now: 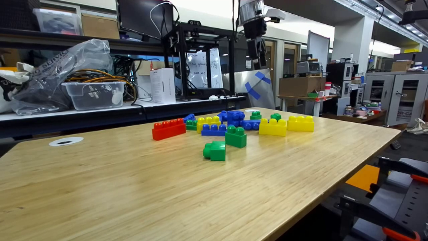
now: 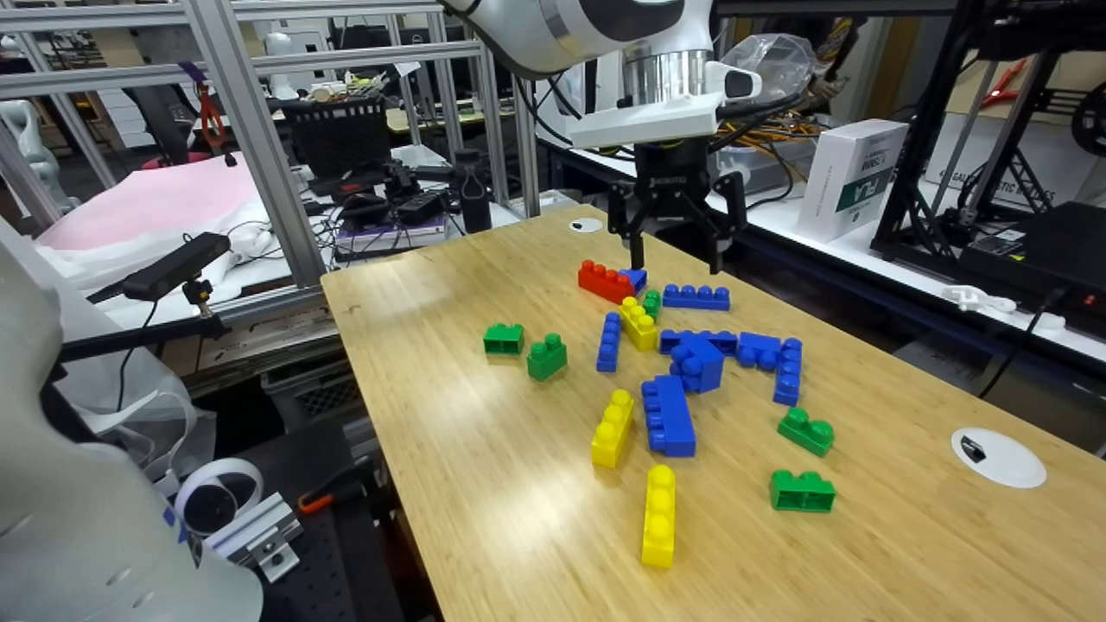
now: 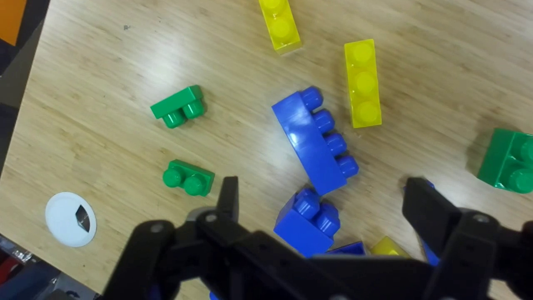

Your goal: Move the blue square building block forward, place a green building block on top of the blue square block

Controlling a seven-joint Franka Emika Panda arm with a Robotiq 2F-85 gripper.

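- We see spread fingers point(image 2: 637, 250) above the bench point(image 2: 518, 449).
- Blue block point(image 2: 710, 373), on its side.
- Green block point(image 2: 547, 361), upright, left of it in an exterior view.

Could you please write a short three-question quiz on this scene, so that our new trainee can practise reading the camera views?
1. True or false: the claw is shut on a block.
2. Multiple choice: which colour do both exterior views show on only one block? a) yellow b) red c) green
3. Short answer: do the studs of the blue square block point up or sideways?

Key:
1. False; it is open, above the table.
2. b; there is a single red block.
3. Sideways; it lies on its side.
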